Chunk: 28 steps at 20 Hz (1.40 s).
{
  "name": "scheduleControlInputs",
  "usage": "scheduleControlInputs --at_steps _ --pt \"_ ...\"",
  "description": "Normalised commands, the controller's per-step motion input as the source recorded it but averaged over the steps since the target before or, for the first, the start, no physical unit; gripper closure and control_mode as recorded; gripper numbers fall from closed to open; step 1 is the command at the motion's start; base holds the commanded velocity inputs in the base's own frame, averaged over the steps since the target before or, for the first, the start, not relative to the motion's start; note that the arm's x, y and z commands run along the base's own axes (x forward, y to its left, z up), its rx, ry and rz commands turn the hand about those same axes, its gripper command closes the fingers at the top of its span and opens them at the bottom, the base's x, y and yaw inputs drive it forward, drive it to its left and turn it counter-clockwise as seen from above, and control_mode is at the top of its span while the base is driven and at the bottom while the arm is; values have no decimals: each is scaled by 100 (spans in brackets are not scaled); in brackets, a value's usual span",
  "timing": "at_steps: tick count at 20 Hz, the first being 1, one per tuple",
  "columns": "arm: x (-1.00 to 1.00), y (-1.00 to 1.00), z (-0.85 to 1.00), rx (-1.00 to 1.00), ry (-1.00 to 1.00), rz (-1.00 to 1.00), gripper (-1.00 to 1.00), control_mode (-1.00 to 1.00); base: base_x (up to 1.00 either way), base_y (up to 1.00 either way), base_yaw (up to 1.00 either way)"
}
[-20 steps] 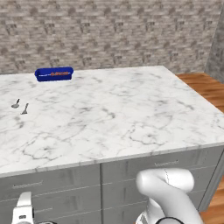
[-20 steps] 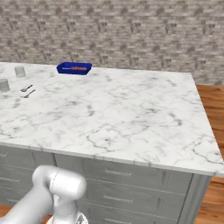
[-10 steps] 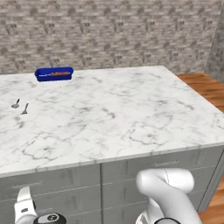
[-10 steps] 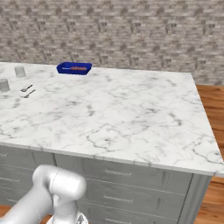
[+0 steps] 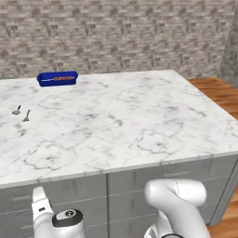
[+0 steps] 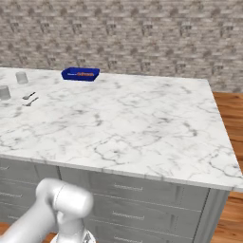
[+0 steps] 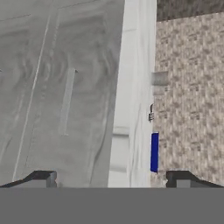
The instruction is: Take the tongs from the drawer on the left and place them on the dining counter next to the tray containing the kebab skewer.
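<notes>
The blue tray (image 5: 57,78) stands at the far left of the white marble dining counter (image 5: 121,121), with the reddish kebab skewer (image 5: 58,78) lying in it. From the right base view, the tray (image 6: 79,74) sits at the counter's far edge. The tongs are hidden. In the hand view, which is rolled sideways, my gripper (image 7: 111,181) stands open with nothing between its fingertips (image 7: 41,178). It faces a shut grey drawer (image 7: 48,74) with a slim silver handle (image 7: 68,100) below the counter's edge. The tray (image 7: 154,152) shows as a thin blue strip.
Two small spoons (image 5: 22,113) lie near the counter's left edge, with two glasses (image 6: 21,77) beyond them in the right base view. Rows of shut grey drawer fronts (image 6: 142,194) run under the counter. A brick wall (image 5: 116,37) stands behind and a wooden floor (image 5: 218,88) lies to the right.
My hand has risen a little and shifted right at the bottom left of the left base view. The counter and the things on it have not moved.
</notes>
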Motion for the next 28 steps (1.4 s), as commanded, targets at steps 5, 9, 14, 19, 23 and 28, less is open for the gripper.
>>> scheduleControlInputs --at_steps 5,9,14,19,23,28 --pt "28 23 0 0 -3 -1 -100 -100 0 0 0" --pt "0 32 -18 -12 -6 -3 -100 -100 0 0 0" --pt "0 54 -32 -16 -8 -19 -100 -100 0 0 0" --pt "0 21 -10 -2 -1 -12 -100 -100 0 0 0" --pt "9 0 -38 0 0 0 -100 -100 0 0 0" --pt "23 0 -26 0 -1 0 -100 -100 0 0 0"
